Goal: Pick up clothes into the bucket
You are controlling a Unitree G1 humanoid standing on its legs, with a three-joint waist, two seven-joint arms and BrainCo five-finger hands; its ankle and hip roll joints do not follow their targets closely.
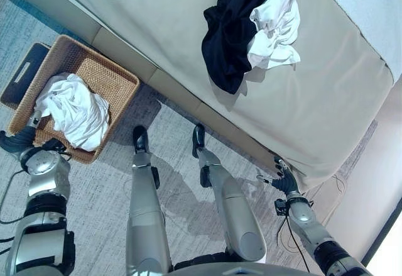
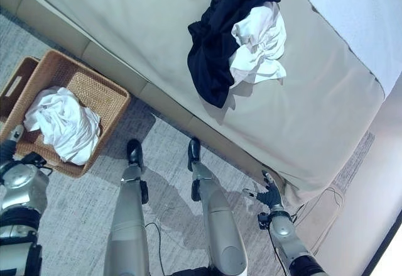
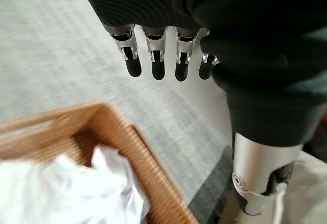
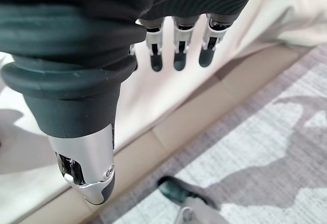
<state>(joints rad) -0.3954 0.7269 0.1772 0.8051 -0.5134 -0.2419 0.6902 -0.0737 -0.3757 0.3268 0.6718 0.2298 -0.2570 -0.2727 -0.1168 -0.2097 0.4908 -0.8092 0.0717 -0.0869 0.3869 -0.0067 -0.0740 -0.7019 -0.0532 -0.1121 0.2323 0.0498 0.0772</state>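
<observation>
Wicker basket (image 1: 119,78) on the grey carpet (image 1: 182,182) beside the bed (image 1: 157,31), a white garment (image 1: 75,109) bunched inside. Dark garment (image 1: 229,31) and white shirt (image 1: 276,27) heaped together on the beige bedcover, well apart from the basket.

Left hand (image 3: 153,60) near the basket's corner, fingers straight and relaxed, holding nothing; its wrist view shows the weave up close. Right hand (image 4: 176,50) by the bed's lower corner, fingers loose and empty; its wrist view shows the bed base.

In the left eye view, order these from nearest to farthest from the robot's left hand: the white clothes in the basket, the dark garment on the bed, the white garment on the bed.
From the left hand:
1. White clothes in the basket, right beside it.
2. Dark garment, on the bed.
3. White garment, lying on the dark one's far side.
</observation>
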